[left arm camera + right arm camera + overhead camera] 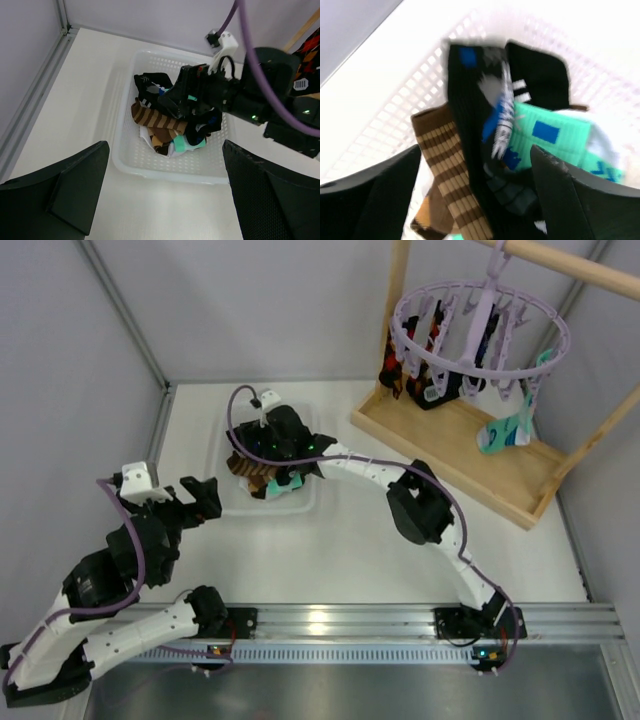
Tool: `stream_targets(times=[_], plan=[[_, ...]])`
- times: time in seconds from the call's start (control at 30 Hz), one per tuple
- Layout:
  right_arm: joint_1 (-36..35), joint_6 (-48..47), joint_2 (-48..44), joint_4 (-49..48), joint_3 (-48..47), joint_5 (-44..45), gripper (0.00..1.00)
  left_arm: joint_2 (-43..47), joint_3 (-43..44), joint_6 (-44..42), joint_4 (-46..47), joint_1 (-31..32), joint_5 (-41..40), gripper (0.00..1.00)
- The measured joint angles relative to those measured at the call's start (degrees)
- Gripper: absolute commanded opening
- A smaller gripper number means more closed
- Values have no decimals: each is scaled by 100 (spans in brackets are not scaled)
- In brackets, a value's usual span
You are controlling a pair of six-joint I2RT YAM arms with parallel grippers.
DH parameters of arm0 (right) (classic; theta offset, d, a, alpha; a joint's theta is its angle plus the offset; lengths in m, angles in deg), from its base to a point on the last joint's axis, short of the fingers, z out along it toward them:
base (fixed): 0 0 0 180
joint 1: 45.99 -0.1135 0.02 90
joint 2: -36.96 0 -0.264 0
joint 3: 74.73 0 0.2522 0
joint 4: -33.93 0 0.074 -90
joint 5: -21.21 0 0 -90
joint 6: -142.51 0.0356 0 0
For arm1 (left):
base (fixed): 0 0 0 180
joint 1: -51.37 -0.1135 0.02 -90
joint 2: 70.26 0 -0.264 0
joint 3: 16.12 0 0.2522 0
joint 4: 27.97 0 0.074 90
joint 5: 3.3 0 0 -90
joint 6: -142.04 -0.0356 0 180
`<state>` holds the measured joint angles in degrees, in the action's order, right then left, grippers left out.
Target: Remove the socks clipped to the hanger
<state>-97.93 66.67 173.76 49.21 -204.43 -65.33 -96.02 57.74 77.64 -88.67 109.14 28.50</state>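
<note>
Right wrist view: right hand (pixel 476 152) spread wide above a dark sock (pixel 470 125) in the basket (pixel 165 172); lifting away could snag it out. Top view: left hand (pixel 203 495) wide, lower left; hanger (pixel 487 310), upper right, holds more socks (pixel 500 432).

Your white-and-black jointed right arm (pixel 440 530) reaches from its base forward and to the left, elbow bent mid-span and wrist tipped downward. Your black two-finger right gripper (pixel 283 475) points leftward and slightly down, its fingers (pixel 375 195) spread wide apart. Your matching left arm (pixel 110 590) is folded back close to its base. Your black left gripper (pixel 205 496) points rightward toward the other wrist, its jaws wide apart too.
</note>
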Motion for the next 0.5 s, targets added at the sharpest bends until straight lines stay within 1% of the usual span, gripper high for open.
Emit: stream_targets(times=[0.03,0.1,0.17,0.27,0.37,0.5], plan=[[2,-17,-138,105,2,13,99,-7,-11,2,0,0,0,98],[28,-76,-507,271,46,52,99,-15,-26,2,-2,0,-2,98],[48,-114,-1099,269,385,120,99,-15,-33,2,-2,0,-11,98],[153,-212,-2487,151,1464,216,99,-11,-37,2,0,0,-37,98],[356,-358,-4227,-197,2979,487,99,-11,-48,0,-2,0,-68,98],[656,-575,-6616,-586,5252,796,99,-11,-55,0,-2,0,-103,98]])
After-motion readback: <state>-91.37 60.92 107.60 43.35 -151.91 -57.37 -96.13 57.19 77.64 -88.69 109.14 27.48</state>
